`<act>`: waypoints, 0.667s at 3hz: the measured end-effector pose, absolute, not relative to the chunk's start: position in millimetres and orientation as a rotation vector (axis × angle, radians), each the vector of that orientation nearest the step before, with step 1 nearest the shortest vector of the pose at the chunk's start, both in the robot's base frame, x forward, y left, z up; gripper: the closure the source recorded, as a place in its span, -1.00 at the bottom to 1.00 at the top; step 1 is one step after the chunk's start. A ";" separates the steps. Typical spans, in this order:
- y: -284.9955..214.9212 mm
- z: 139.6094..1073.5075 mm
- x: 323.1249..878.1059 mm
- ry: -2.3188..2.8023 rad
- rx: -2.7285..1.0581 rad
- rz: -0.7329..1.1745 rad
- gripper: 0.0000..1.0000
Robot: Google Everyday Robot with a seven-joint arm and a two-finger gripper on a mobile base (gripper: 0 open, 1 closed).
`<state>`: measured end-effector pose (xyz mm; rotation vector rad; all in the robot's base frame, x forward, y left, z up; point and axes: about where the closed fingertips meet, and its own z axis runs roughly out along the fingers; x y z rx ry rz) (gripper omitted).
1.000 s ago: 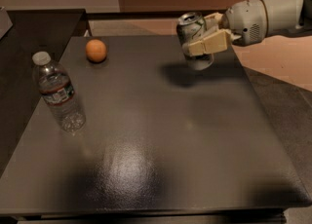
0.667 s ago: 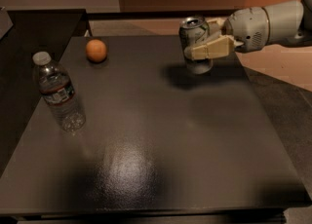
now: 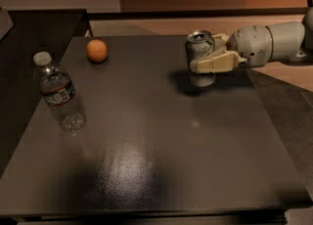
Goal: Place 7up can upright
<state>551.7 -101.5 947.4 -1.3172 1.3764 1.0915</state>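
The 7up can (image 3: pixel 201 53) is held upright over the back right of the dark table (image 3: pixel 146 136), its silver top facing up and its base above the surface. My gripper (image 3: pixel 209 57) reaches in from the right, its cream fingers (image 3: pixel 215 64) shut around the can's middle. The can's label is dim and partly hidden by the near finger.
A clear plastic water bottle (image 3: pixel 58 93) with a white cap stands near the table's left edge. An orange (image 3: pixel 97 51) sits at the back left. The table's right edge runs close under my arm (image 3: pixel 266 43).
The gripper with the can has moved slightly right and down toward the table. The can has turned from a slight tilt to upright.
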 end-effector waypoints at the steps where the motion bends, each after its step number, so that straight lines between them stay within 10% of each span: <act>1: -105.9 934.4 547.6 1.373 -1.288 1.115 1.00; 2: -108.8 926.3 544.9 1.359 -1.269 1.135 1.00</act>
